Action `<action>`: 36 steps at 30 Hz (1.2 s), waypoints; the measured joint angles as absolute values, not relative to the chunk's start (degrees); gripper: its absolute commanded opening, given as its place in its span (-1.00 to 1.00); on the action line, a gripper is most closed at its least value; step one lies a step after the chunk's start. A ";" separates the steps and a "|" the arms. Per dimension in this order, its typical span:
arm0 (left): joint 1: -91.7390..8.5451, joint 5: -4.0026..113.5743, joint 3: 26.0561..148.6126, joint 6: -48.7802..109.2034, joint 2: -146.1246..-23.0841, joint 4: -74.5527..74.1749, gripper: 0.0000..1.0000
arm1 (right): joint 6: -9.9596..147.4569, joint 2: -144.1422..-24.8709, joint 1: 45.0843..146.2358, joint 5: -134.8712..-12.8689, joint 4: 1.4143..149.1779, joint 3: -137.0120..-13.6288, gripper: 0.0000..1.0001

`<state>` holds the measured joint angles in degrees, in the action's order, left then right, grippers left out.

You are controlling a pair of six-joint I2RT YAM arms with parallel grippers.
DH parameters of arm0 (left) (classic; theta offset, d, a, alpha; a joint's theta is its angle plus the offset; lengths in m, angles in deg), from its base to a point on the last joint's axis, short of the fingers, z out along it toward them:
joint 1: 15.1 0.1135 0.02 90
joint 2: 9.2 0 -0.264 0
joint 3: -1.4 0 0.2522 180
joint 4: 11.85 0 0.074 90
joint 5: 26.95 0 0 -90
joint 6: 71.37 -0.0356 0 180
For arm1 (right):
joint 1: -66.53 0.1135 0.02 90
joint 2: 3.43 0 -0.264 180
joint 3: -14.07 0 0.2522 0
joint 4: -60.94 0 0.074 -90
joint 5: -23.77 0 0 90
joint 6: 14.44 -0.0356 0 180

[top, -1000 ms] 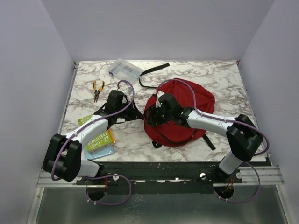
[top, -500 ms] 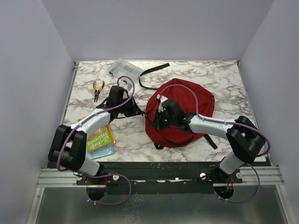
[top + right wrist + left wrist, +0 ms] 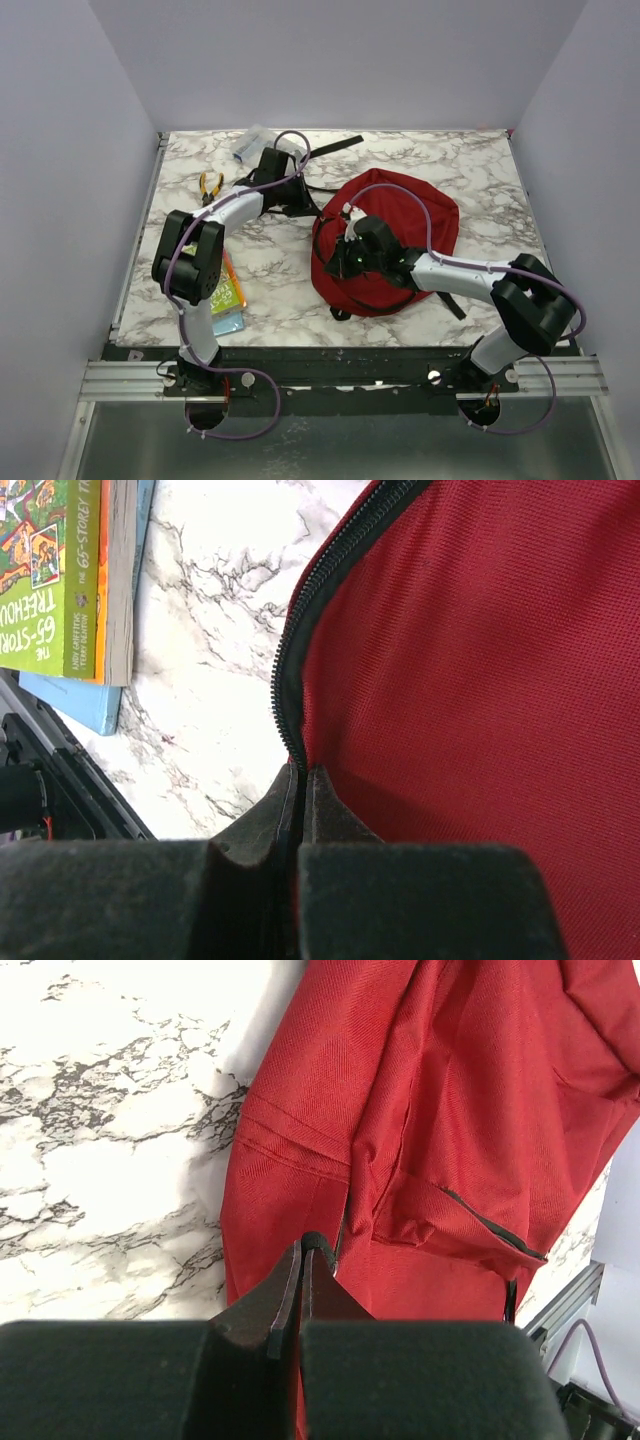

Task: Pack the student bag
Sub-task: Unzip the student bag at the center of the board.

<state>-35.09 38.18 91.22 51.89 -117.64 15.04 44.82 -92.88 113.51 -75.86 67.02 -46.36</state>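
Observation:
The student bag (image 3: 400,215) is a dark red backpack lying right of the table's middle. My right gripper (image 3: 338,263) is at the bag's left front edge. In the right wrist view it (image 3: 302,775) is shut on the bag's edge, where the black zip (image 3: 297,640) runs into the jaws. My left gripper (image 3: 298,197) reaches to the bag's back left side, among its black straps. Seen from the left wrist, it (image 3: 303,1250) is shut with the bag's black zip pull (image 3: 318,1240) pinched at its tips, and the red fabric (image 3: 450,1110) lies just beyond.
A stack of books (image 3: 228,292), the green one (image 3: 50,570) on top, lies at the front left. Yellow-handled pliers (image 3: 209,183) and a clear plastic box (image 3: 255,145) sit at the back left. A loose black strap (image 3: 335,147) trails toward the back edge.
My left arm swung from the front left toward the back, pulling the bag's zip open. My right gripper moved slightly forward along the bag's edge and closed on it.

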 measured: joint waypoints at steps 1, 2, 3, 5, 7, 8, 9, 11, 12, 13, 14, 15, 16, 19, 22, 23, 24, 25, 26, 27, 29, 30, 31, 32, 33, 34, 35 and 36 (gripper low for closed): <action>-35.09 38.18 92.09 51.76 -118.41 15.43 -1.00 | 44.69 -92.85 113.51 -75.86 67.02 -46.36 -0.99; -35.09 38.16 92.81 51.67 -118.91 15.94 -1.00 | 44.56 -92.77 113.54 -75.86 67.00 -46.32 -0.99; -35.09 38.16 93.31 51.56 -119.08 16.50 -1.00 | 44.49 -92.63 113.51 -75.88 67.00 -46.19 -0.95; -35.09 37.97 94.56 51.28 -119.43 17.79 -1.00 | 44.52 -92.04 113.54 -75.81 67.39 -46.10 -0.71; -35.09 37.75 95.52 50.88 -119.59 18.38 -1.00 | 45.04 -91.00 113.65 -74.90 68.66 -46.21 -0.34; -35.09 37.77 95.87 50.69 -119.59 18.43 -1.00 | 45.37 -90.27 113.80 -74.09 70.27 -46.38 -0.21; -35.06 37.77 96.24 50.51 -119.59 18.38 -1.00 | 45.76 -89.42 114.06 -72.97 72.13 -46.56 -0.14; -34.98 37.77 96.51 50.25 -119.54 18.14 -0.63 | 47.18 -87.85 114.54 -70.15 76.18 -47.13 0.00; -34.95 37.73 96.51 50.18 -119.54 18.10 -0.39 | 47.77 -87.17 114.59 -68.53 78.25 -47.56 0.05; -34.85 37.75 96.46 49.96 -119.54 18.08 -0.17 | 48.62 -86.49 114.63 -66.90 80.48 -48.02 0.10; -34.80 37.79 96.31 49.48 -119.41 18.01 -0.02 | 49.21 -85.75 114.80 -65.37 82.51 -48.44 0.17; -34.71 37.81 96.09 49.59 -119.28 17.88 0.11 | 49.80 -85.03 114.83 -64.05 84.50 -48.81 0.21; -34.65 38.01 95.35 49.24 -118.62 17.49 0.19 | 50.35 -84.29 114.85 -62.90 86.58 -49.20 0.23; -34.54 38.77 91.33 48.30 -114.47 17.09 0.30 | 51.71 -82.38 114.83 -61.34 91.89 -49.90 0.25; -34.54 39.10 87.30 47.97 -108.64 16.85 0.35 | 52.82 -81.18 114.91 -61.39 95.54 -49.88 0.28; -34.54 39.10 86.04 47.97 -106.56 16.55 0.36 | 53.15 -81.07 115.02 -61.39 96.24 -49.86 0.28; -34.54 38.99 83.79 48.13 -103.24 15.37 0.37 | 53.37 -81.01 115.22 -61.48 96.81 -49.86 0.28; -34.54 38.88 82.36 48.19 -101.34 14.89 0.38 | 53.61 -81.01 115.35 -61.63 97.36 -49.86 0.29; -34.54 38.34 79.37 48.48 -97.66 13.68 0.39 | 53.78 -81.01 115.68 -61.76 97.73 -49.79 0.29; -34.56 37.77 77.10 48.91 -94.98 12.68 0.39 | 53.87 -81.01 116.16 -61.87 97.79 -49.62 0.29; -34.74 36.87 73.16 49.64 -91.13 11.39 0.37 | 54.02 -80.99 117.43 -62.50 97.64 -48.98 0.30; -34.98 36.57 70.58 50.55 -89.03 10.49 0.36 | 54.00 -80.99 117.89 -63.11 97.40 -48.57 0.30; -35.17 36.41 67.90 50.99 -87.02 10.01 0.36 | 53.98 -80.99 118.19 -63.79 96.96 -48.11 0.30; -35.54 36.44 65.14 51.97 -85.21 9.25 0.36 | 53.89 -80.99 118.41 -64.36 96.52 -47.72 0.30; -36.03 36.44 62.39 52.54 -83.22 9.09 0.36 | 53.65 -81.01 118.63 -65.13 95.78 -47.32 0.30; -36.38 36.46 60.66 53.05 -81.97 9.01 0.37 | 53.45 -81.18 118.74 -65.65 95.24 -47.10 0.30; -36.75 36.65 57.84 53.79 -79.52 8.96 0.39 | 53.08 -81.44 118.78 -65.76 94.84 -47.08 0.30; -37.03 36.92 55.57 54.53 -76.86 9.42 0.43 | 52.84 -81.73 118.78 -65.78 94.32 -47.08 0.30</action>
